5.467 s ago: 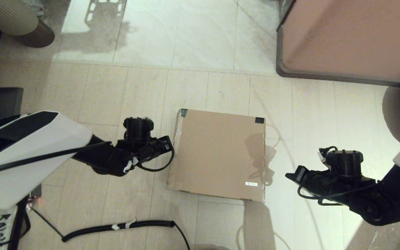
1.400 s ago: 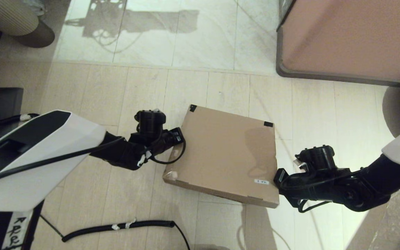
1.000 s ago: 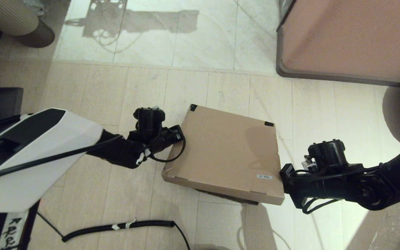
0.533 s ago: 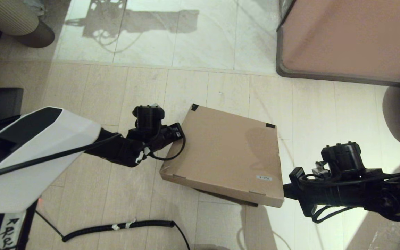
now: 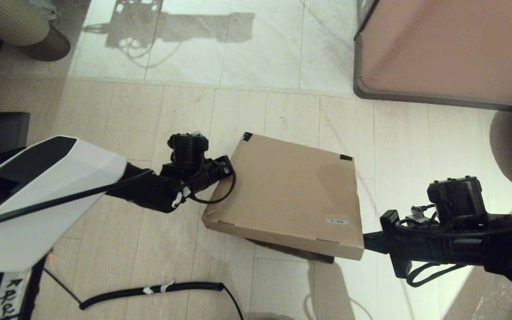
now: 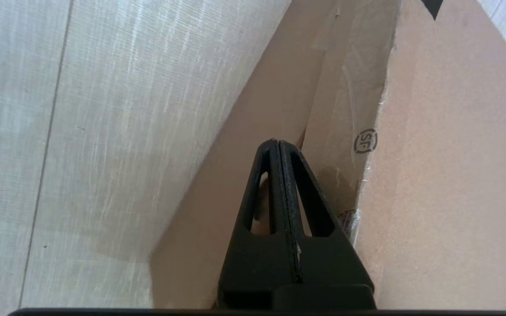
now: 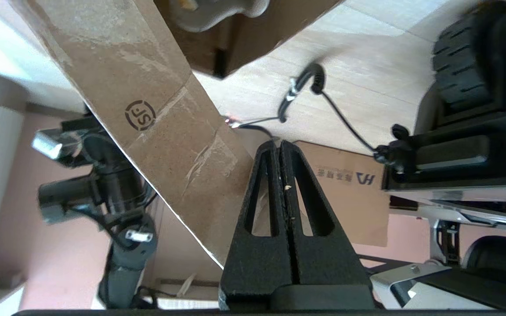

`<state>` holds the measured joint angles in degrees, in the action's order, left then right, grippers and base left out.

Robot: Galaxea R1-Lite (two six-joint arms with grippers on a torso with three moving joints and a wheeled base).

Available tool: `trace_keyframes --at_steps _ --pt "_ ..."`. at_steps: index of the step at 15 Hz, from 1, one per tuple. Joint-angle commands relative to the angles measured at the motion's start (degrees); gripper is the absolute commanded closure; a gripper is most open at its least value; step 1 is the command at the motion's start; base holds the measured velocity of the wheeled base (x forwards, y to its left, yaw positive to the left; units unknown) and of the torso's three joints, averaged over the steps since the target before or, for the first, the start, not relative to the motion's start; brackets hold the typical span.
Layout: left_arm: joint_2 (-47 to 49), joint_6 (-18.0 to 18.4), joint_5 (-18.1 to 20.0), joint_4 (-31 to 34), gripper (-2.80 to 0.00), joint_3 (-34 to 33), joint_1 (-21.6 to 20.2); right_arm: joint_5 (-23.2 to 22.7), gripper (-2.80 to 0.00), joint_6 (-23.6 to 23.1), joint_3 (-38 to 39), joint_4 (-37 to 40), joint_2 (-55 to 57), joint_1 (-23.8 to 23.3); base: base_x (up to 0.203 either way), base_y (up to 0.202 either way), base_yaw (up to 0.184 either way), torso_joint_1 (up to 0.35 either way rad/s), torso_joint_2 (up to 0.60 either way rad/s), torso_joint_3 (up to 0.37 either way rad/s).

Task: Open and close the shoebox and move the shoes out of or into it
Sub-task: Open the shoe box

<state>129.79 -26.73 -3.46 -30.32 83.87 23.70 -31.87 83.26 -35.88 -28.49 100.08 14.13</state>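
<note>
Lid-lifting looks to be the step in hand: the shoebox (image 5: 287,195) sits on the tiled floor (image 5: 256,53) between the two arms, its flap raised a little along the near edge, with the right gripper (image 5: 365,242) tucked under the near right corner, fingers pressed together. The left gripper (image 5: 226,165), likewise pinched flat with nothing held, rests against the box's left side. Next, I'd judge, the right arm must carry that corner upward and back toward the taped hinge edge; the shoes aren't clearly visible.
</note>
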Motion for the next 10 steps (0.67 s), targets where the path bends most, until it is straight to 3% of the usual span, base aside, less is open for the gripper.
trace_keyframes --at_steps 1,10 --pt "-0.3 -0.16 0.03 -0.18 0.0 -0.02 -0.14 -0.39 0.0 0.33 0.02 -0.25 -0.15 0.04 0.0 0.0 0.0 0.0 0.0 0.0" --pt "-3.01 -0.16 -1.2 -0.18 0.0 -0.11 -2.12 0.23 0.0 -1.17 0.37 -0.34 2.04 0.11 0.0 0.0 0.0 0.0 0.0 0.0"
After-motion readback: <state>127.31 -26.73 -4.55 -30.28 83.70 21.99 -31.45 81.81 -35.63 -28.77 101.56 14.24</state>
